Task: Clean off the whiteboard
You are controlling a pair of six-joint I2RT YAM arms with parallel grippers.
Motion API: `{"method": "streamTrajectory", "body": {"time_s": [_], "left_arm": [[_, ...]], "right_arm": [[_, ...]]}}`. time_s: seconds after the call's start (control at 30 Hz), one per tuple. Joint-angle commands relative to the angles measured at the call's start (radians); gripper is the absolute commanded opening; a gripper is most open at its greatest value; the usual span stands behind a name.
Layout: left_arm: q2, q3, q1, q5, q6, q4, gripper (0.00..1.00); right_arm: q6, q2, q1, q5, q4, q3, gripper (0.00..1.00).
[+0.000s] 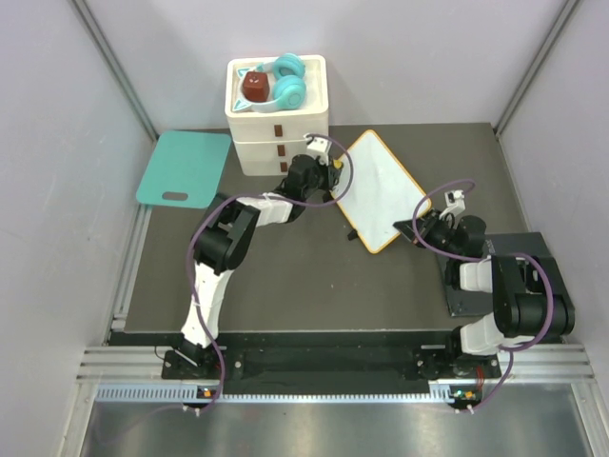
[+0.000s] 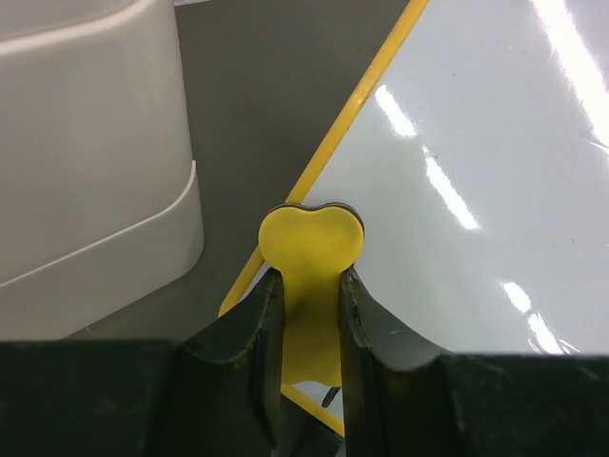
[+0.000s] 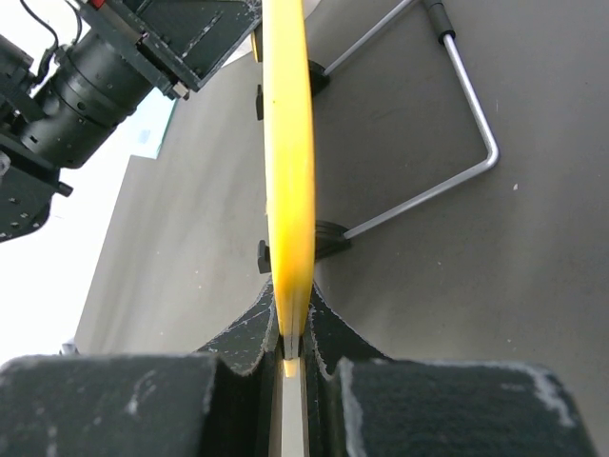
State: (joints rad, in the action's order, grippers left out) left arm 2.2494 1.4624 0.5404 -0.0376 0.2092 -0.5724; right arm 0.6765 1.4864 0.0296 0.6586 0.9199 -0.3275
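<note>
Grey walls close in a dark surface (image 1: 314,276), and the whiteboard (image 1: 385,190) sits near its middle, turned like a diamond in the overhead view. Its face (image 2: 476,143) is white with streaks of glare, framed by a thin yellow rim.

We see the left gripper (image 2: 309,283) at the whiteboard's left edge, closed on a yellow eraser (image 2: 311,243) with a heart-shaped top and a dark layer behind. The eraser seems to rest on the rim, though we cannot be sure it touches.

At the whiteboard's near right corner the right gripper (image 3: 290,319) is clamped on the rim, which its camera shows edge-on (image 3: 288,171). A bent metal wire (image 3: 466,114) runs out from two black clips on the side of the whiteboard to the right in that view.

Just left of the whiteboard stands a white stack of drawers (image 1: 276,133) with teal headphones (image 1: 288,84) and a red-brown block (image 1: 254,88) on top. Farther left of the whiteboard lies a teal board (image 1: 184,168). To the whiteboard's right, a dark grey pad (image 1: 538,252) lies under the right arm.
</note>
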Motion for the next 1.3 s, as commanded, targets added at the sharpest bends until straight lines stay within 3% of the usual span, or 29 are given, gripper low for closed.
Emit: {"method": "streamTrajectory", "body": {"time_s": [0.0, 0.13, 0.23, 0.37, 0.53, 0.67, 1.27], "left_arm": [[0.019, -0.063, 0.0, -0.207, 0.094, -0.147, 0.0], [0.038, -0.089, 0.006, -0.346, 0.218, -0.208, 0.0], [0.041, -0.089, 0.023, -0.375, 0.219, -0.178, 0.0], [0.015, -0.128, 0.036, -0.294, 0.184, -0.15, 0.0], [-0.027, -0.087, 0.033, -0.151, 0.084, 0.046, 0.0], [-0.048, -0.093, 0.032, -0.013, 0.026, 0.106, 0.0], [-0.021, -0.062, -0.007, -0.101, 0.076, 0.195, 0.0]], "right_arm": [[-0.032, -0.003, 0.003, 0.032, 0.056, 0.004, 0.0], [-0.031, -0.005, 0.003, 0.032, 0.053, 0.004, 0.0], [-0.034, -0.005, 0.003, 0.03, 0.053, 0.004, 0.0], [-0.035, -0.005, 0.004, 0.029, 0.051, 0.004, 0.0], [-0.037, -0.009, 0.006, 0.026, 0.05, 0.005, 0.0], [-0.037, -0.008, 0.006, 0.026, 0.054, 0.008, 0.0], [-0.028, -0.02, 0.013, 0.033, 0.071, 0.022, 0.0]]}}
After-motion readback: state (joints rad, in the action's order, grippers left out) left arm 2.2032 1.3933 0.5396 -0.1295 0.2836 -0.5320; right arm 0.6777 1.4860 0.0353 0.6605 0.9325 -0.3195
